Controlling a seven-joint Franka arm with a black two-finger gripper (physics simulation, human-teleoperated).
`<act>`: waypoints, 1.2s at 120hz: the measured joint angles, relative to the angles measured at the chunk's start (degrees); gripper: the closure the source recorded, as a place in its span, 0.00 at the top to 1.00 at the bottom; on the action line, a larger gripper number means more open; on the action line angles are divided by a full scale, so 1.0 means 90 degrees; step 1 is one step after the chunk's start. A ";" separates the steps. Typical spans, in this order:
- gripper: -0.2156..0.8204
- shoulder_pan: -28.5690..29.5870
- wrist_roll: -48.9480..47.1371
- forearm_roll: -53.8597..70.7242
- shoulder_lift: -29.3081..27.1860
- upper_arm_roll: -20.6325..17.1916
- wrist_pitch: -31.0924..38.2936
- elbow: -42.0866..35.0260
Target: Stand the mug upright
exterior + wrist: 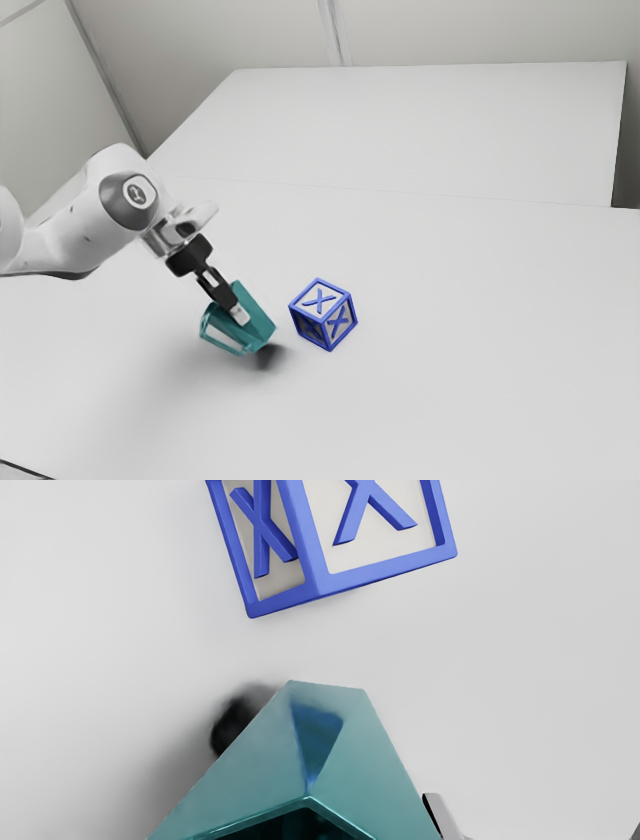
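Hand: closed, gripping the mug; the hand reaches down at a slant, with a pale fingertip laid against one side wall of the mug.
Mug: teal, shiny and faceted, the mug is at the hand's fingertips; it is tipped over, not upright.
Mug's ends: the dark hollow is turned back toward the hand's camera, and the narrower end points away from the hand, toward the block.
Mug's shadow: a dark patch falls just beside the narrower end, on the tabletop; I cannot tell whether any edge of the mug touches down there.
Block: white faces, blue edges and blue X marks; the block sits on the tabletop ahead of the hand, just past the mug, with a gap between the two.
Tabletop: plain and pale, the tabletop spreads below the hand and out beyond the block.
Arm: white, the arm comes in behind the hand from the exterior view's left.
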 joint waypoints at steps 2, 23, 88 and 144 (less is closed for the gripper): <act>0.07 -0.0001 -0.0062 0.0136 -0.0009 -0.0012 0.0081 0.0003; 0.07 0.0005 -0.0873 0.1691 -0.0006 -0.0194 0.0839 0.0185; 0.06 -0.0126 -0.3169 0.3163 0.0660 -0.0375 0.1783 0.0271; 0.15 -0.0095 -0.4124 0.3348 0.0902 -0.0403 0.1925 0.0249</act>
